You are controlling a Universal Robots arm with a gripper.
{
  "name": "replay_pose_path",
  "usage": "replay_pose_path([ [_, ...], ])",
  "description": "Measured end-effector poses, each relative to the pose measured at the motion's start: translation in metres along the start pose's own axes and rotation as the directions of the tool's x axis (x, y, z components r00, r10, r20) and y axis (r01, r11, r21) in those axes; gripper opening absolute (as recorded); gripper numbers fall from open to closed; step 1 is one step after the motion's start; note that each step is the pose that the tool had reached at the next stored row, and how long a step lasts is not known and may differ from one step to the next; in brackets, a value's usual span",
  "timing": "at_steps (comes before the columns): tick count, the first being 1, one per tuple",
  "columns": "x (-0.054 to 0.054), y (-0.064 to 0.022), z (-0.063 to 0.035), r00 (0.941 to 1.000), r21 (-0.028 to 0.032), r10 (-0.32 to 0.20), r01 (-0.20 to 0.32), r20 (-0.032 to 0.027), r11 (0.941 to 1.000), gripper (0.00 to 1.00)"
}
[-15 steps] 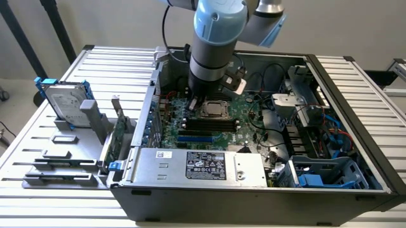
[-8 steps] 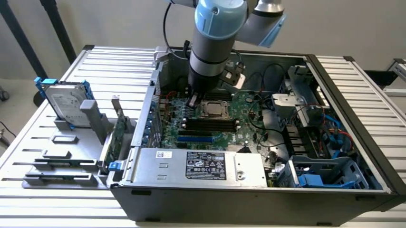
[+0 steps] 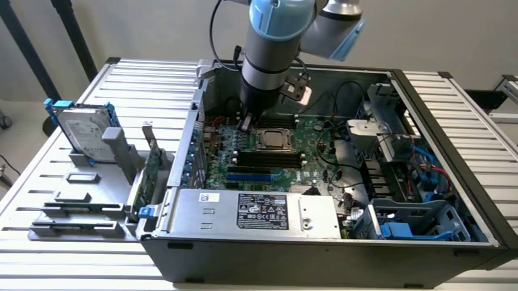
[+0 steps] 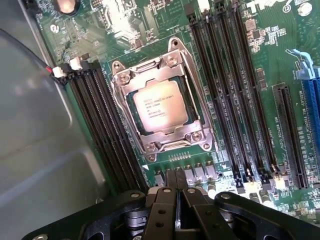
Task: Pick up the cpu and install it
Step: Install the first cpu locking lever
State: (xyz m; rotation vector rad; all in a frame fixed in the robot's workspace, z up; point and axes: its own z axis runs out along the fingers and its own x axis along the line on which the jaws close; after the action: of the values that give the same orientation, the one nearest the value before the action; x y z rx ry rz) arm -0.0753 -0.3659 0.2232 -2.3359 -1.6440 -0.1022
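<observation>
The cpu (image 4: 160, 107) already lies flat in its socket (image 4: 162, 110) on the motherboard (image 4: 250, 60), framed by the metal retention bracket, with dark memory slots (image 4: 235, 100) running along both sides. In the exterior view the chip (image 3: 272, 139) sits near the middle of the open computer case (image 3: 324, 254), which rests on the slatted counter (image 3: 477, 109).

The gripper (image 4: 176, 212) hovers just beside the socket, above the row of small components at its edge, not touching the chip. Its jaws are pressed together and carry nothing; the wrist view shows the two black fingers meeting with no gap. In the exterior view the arm (image 3: 271, 54) reaches down into the case and the tool tip (image 3: 245, 124) hangs just off the socket on the exterior view's left.

Judging by this, the placing step looks done and the work is at the seating or checking stage. Any further contact would call for a gentle, square approach, since a tilted press on the chip could stress the pins beneath; whether the bracket is fully latched cannot be told

Outside the case, a hard drive (image 3: 81, 130) with blue rails stands upright in a grey holder, well apart from the gripper
</observation>
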Motion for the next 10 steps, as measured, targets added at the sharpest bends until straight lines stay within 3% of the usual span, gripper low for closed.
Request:
replay_pose_path([
  [6, 0.0043, -0.0024, -0.0067, 0.9987, -0.0002, -0.041, 0.041, 0.0315, 0.9992, 0.11],
  [10, 0.0063, -0.0034, -0.0090, 0.9963, -0.0007, -0.074, 0.074, 0.0431, 0.9972, 0.11],
])
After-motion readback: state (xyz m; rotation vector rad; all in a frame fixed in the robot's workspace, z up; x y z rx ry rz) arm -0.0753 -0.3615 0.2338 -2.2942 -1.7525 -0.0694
